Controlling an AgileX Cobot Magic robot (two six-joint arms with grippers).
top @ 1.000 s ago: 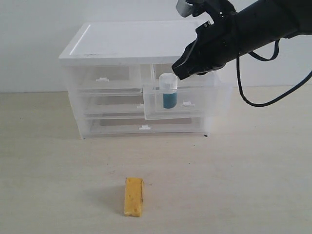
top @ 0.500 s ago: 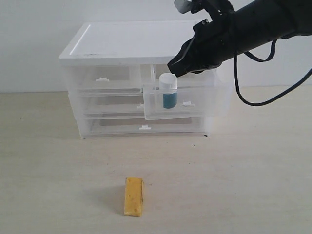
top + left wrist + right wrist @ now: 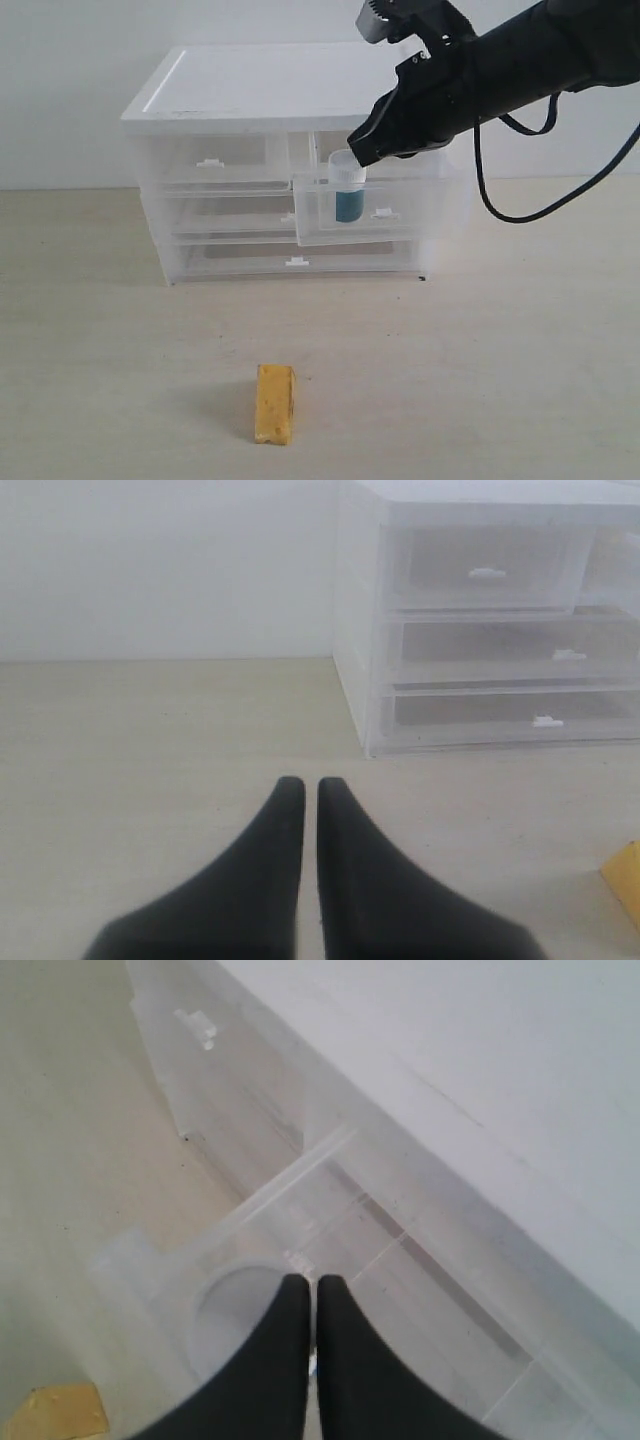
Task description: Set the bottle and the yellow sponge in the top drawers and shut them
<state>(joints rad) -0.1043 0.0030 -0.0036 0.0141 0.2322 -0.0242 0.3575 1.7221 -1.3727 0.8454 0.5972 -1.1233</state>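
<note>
In the exterior view's upper centre the bottle (image 3: 348, 197) stands in the pulled-out right top drawer (image 3: 410, 215) under the right gripper (image 3: 361, 149), with the yellow sponge (image 3: 274, 403) on the table (image 3: 500, 350) below; the left wrist view shows the left gripper (image 3: 302, 792) pinched together, empty, facing the cabinet (image 3: 358, 600); the right wrist view shows its jaws together, empty, over the bottle.

One bottle (image 3: 348, 197), one yellow sponge (image 3: 274, 403), two top drawers (image 3: 235, 160), two wide drawers (image 3: 250, 258).
</note>
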